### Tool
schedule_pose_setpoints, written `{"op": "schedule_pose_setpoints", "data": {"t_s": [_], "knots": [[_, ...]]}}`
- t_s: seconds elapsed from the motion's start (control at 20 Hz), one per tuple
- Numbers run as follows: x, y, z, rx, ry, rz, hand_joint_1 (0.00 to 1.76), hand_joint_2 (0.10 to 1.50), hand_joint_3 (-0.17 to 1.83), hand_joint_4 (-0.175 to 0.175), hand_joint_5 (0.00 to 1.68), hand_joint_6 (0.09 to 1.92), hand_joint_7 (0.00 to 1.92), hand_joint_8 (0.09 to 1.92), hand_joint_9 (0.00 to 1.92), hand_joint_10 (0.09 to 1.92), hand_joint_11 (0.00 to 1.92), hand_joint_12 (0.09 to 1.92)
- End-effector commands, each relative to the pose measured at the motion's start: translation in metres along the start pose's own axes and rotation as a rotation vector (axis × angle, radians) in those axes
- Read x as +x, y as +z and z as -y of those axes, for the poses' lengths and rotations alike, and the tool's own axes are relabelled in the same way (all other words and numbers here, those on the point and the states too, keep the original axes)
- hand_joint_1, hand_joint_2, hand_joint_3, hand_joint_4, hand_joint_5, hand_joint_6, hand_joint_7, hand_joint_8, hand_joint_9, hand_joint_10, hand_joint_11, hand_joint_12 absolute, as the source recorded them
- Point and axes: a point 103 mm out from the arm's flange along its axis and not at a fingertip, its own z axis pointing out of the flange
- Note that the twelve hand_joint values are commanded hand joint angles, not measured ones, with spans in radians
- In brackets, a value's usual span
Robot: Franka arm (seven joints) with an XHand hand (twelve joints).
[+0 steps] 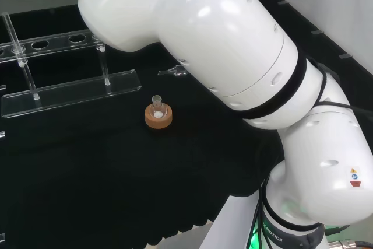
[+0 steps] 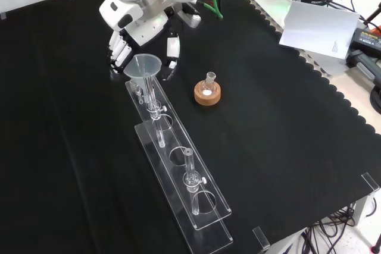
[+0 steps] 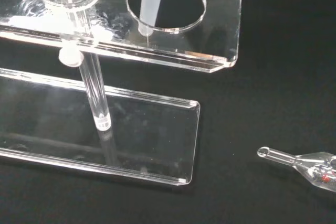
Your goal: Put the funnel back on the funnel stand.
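In the front view, the clear stand (image 2: 181, 173) is seen stretching away from the near edge of the cloth-covered counter (image 2: 286, 147), its upper shelf pierced with round holes and carried on thin posts. At its far end the funnel (image 2: 143, 67) is seen above the end hole, cone up and stem pointing down; in the wrist view the stem (image 3: 148, 9) is seen at that hole. To the right, a small flask (image 2: 208, 81) is set on a cork ring (image 2: 207, 94). Just behind the funnel the hand (image 2: 122, 46) is seen; whether its fingers grip the funnel cannot be told.
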Motion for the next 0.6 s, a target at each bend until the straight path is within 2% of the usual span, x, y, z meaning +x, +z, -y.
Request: {"op": "schedule_pose_setpoints", "data": {"t_s": [0.05, 0.3, 0.6], "knots": [[0.004, 0.005, 0.000, 0.024, -0.002, 0.002, 0.69, 0.79, 0.49, -0.057, 0.36, 0.26, 0.19, 0.70, 0.46, 0.63, 0.47, 1.30], [0.005, 0.003, 0.007, 0.056, -0.016, 0.020, 0.67, 0.74, 0.46, -0.057, 0.27, 0.11, 0.06, 0.68, 0.33, 0.67, 0.36, 1.35], [0.004, -0.008, 0.032, 0.017, -0.022, 0.026, 0.63, 0.68, 0.40, -0.051, 0.19, 0.09, 0.00, 0.58, 0.20, 0.72, 0.26, 1.39]]}}
